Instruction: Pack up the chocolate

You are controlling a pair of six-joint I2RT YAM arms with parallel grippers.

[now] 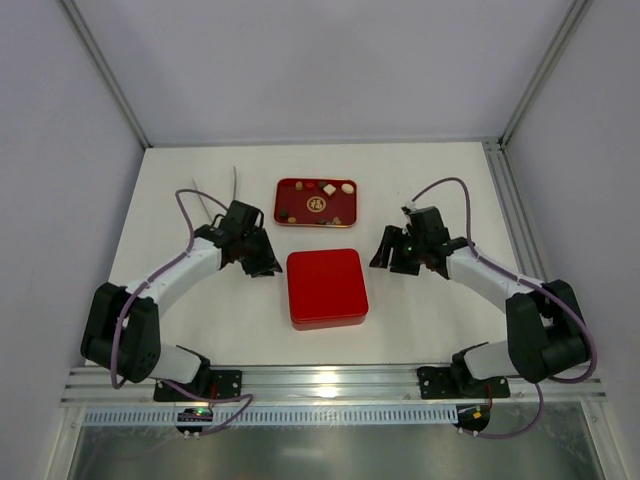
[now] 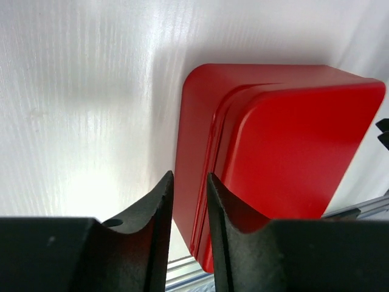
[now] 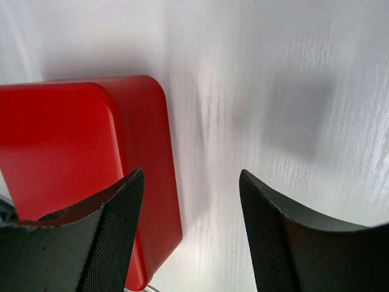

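Small brown, tan and white pieces of chocolate lie on a red tray at the back middle of the table. In front of it sits a square red box with its lid on, also in the left wrist view and the right wrist view. My left gripper hangs at the box's left edge, its jaws a narrow gap apart with nothing between them. My right gripper is at the box's right side, wide open and empty.
White side walls with metal posts close in the table on the left, right and back. An aluminium rail runs along the near edge by the arm bases. A thin white cable lies at the back left.
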